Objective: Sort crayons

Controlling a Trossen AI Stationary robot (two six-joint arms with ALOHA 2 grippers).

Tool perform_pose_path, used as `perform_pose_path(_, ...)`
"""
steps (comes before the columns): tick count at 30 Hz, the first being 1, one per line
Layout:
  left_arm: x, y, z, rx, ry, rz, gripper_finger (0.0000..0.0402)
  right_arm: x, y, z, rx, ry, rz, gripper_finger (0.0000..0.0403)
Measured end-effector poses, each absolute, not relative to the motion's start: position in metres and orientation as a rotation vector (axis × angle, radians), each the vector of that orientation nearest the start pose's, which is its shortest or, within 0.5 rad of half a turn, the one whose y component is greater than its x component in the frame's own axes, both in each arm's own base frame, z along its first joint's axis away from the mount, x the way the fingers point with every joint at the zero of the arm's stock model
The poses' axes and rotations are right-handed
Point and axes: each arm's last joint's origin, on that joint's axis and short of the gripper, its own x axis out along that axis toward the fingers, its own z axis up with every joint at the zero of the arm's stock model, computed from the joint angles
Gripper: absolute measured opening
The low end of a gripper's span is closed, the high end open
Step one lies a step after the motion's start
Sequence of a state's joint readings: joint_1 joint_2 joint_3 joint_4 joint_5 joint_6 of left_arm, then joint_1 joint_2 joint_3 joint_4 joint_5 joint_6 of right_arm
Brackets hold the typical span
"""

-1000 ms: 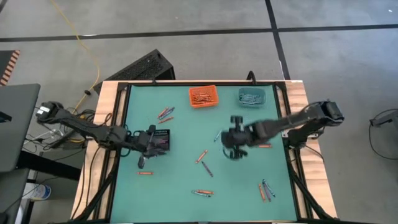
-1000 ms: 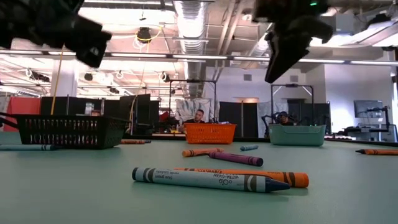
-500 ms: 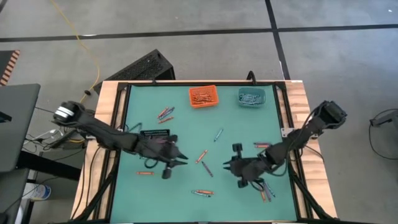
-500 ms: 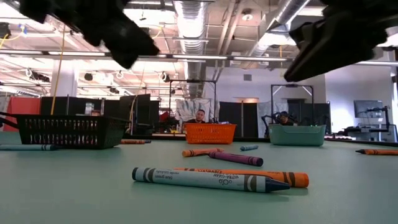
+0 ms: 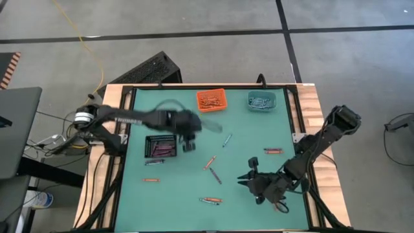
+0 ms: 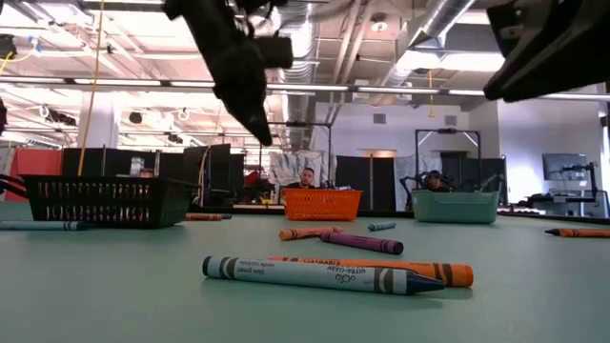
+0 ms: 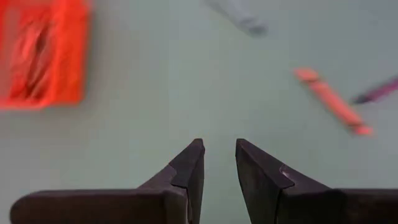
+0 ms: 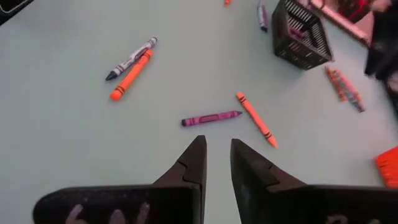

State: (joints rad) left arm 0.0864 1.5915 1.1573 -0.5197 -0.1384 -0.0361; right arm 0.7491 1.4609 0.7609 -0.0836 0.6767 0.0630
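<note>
- High view: left end effector [image 5: 188, 144] hangs over the green surface [image 5: 246, 129], just beside the black bin [image 5: 161, 147] on the side toward the centre; nothing in it. Right end effector [image 5: 248, 180] sits well apart from the black bin, near the opposite front corner. Loose crayons [image 5: 213, 169] lie between the two: an orange and purple pair just past the black bin, a pair [image 5: 209, 200] toward the front edge, and a few [image 5: 173, 118] on its far side. Orange bin [image 5: 211, 100] and teal bin [image 5: 261, 100] stand at the far edge, already filled.
- Low view: blue-grey crayon [image 6: 310, 274] lies touching an orange one [image 6: 419, 272] in front; black bin [image 6: 100, 201] far off to the side. Both arms overhead and clear of the surface.
- Left wrist view: fingers [image 7: 186, 171] stand a narrow gap apart, empty; orange crayon [image 7: 333, 100] ahead, orange bin [image 7: 43, 53] off to one side.
- Right wrist view: fingers [image 8: 189, 165] narrowly parted, empty; purple crayon [image 8: 210, 117] and orange crayon [image 8: 255, 119] lie close ahead with their ends almost meeting; black bin [image 8: 301, 34] well beyond them.
- Step judged: left arm moving near that pair while the right arm waits. To do it well, pick one stick, turn the fingers across its length, widen the gap first, and come down mid-barrel so the neighbour isn't nudged.
- Crayons look thin, paper-wrapped, round; likely to roll if clipped.
</note>
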Motion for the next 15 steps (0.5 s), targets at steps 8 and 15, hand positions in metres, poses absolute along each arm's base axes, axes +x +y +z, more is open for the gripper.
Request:
perform_pose_path(8, 0.288, 0.141, 0.227, -0.263, 1.076, 0.378, 0.0082, 0.217, 0.178, 0.190, -0.465, 0.599, 0.044, 0.0069)
perform_pose_path(15, 0.281, 0.163, 0.205, -0.305, 1.179, 0.368, 0.0082, 0.220, 0.174, 0.189, -0.466, 0.604, 0.033, 0.0069)
